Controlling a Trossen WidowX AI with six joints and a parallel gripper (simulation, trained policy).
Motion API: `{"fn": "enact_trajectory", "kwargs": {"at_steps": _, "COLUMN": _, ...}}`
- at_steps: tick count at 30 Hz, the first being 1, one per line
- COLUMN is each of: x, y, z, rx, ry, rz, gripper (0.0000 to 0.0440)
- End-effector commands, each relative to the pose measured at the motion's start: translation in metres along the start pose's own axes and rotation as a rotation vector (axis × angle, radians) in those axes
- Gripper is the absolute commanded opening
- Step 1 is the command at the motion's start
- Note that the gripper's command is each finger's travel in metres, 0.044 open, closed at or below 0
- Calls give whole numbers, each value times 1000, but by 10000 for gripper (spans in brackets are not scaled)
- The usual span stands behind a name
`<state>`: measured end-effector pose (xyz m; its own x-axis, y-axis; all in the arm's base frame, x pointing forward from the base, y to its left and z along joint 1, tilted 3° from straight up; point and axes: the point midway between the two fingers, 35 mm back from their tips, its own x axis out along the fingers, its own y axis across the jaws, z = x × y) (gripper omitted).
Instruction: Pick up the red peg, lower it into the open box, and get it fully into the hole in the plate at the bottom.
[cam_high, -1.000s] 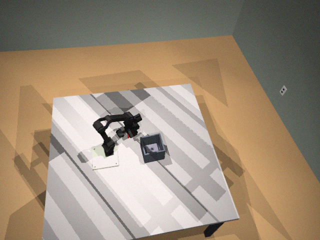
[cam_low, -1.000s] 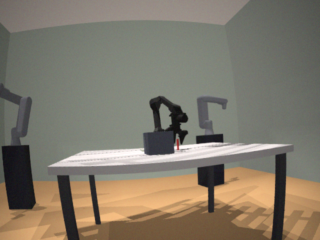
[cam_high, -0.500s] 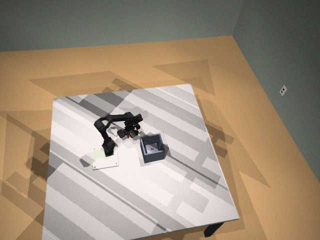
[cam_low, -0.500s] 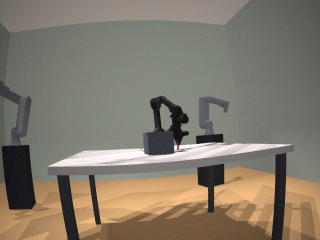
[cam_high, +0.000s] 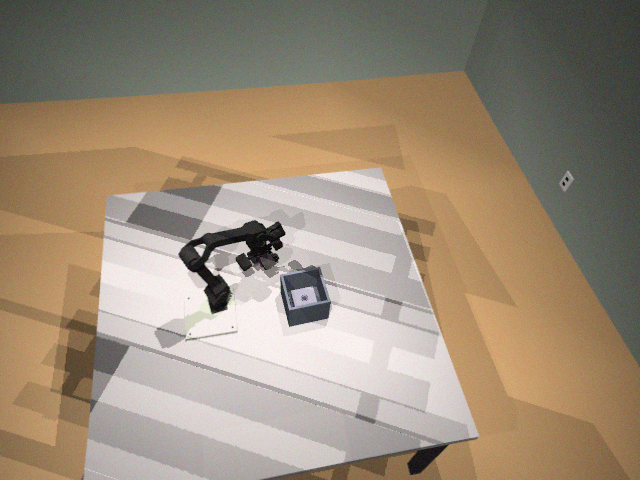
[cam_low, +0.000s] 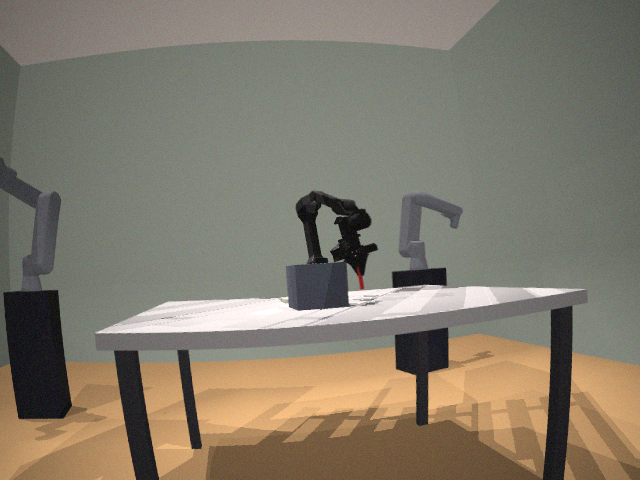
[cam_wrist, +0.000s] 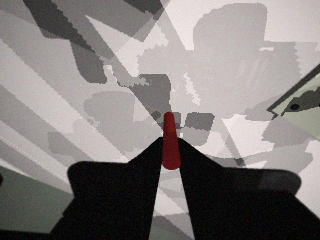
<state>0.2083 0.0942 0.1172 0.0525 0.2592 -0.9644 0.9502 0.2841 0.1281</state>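
With its jaws (cam_high: 264, 262) (cam_low: 360, 270) drawn in on the red peg (cam_low: 361, 279) (cam_wrist: 171, 142), one black arm (cam_high: 224, 238) (cam_low: 311, 227), bent over at the elbow, standing on the table (cam_high: 330, 413) (cam_low: 341, 335). Item: the peg, gripped near its upper end, the rest pointing down below the tips, slightly tilted; whether its foot touches the table I cannot tell. Item: one box (cam_high: 308, 316) (cam_low: 317, 286), blue-grey, open-topped, upright on the table, near the jaws and apart from them; the peg is outside it. Item: one pale plate (cam_high: 304, 296) at the bottom of the box, a dark hole about its middle. Item: one flat whitish board (cam_high: 209, 330) (cam_wrist: 305, 117) under the arm's foot, small dark dots at its corners. Item: two grey arms (cam_low: 45, 232) (cam_low: 410, 224), each on a black pedestal (cam_low: 36, 356) (cam_low: 421, 351), beyond the table. Item: one socket (cam_high: 566, 180), white, on the green wall (cam_high: 568, 103) (cam_low: 232, 129).
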Motion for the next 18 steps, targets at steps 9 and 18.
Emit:
{"fn": "enact_trajectory", "kwargs": {"at_steps": 9, "x": -50, "y": 15, "z": 8, "rx": -44, "ry": -29, "rz": 129, "gripper": 0}}
{"fn": "enact_trajectory", "kwargs": {"at_steps": 18, "x": -94, "y": 25, "z": 30, "rx": -37, "ry": -118, "rz": 221, "gripper": 0}}
